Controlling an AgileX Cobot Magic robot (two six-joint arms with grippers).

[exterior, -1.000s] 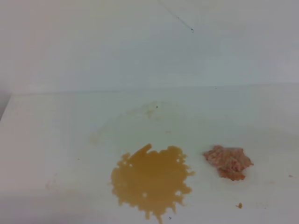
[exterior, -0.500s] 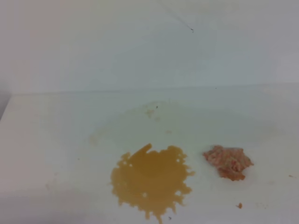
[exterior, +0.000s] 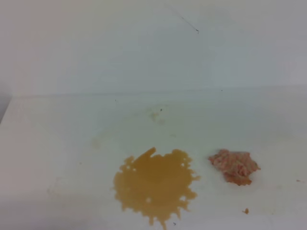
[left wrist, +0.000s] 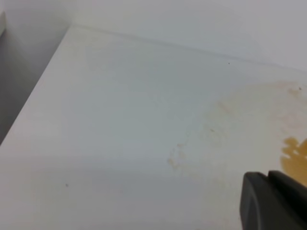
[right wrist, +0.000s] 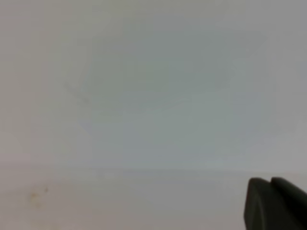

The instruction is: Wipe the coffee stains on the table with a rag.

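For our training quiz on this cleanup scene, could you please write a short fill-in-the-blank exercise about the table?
1. The rag lies to the ____ of the coffee stain in the high view.
2. The rag and the stain are ____ each other, with bare table between them.
3. The small orange crumb lies nearest the ____.

Missing words: right; apart from; rag

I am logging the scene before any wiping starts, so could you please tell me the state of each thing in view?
coffee stains: wet amber puddle, whole, unwiped.
rag: crumpled wad lying on the table to the right of the puddle, apart from it, not held.
table: faint tan smudges beyond the puddle.
orange crumb: loose, near the rag.
left gripper: jaws together, holding nothing.
right gripper: jaws together, holding nothing.
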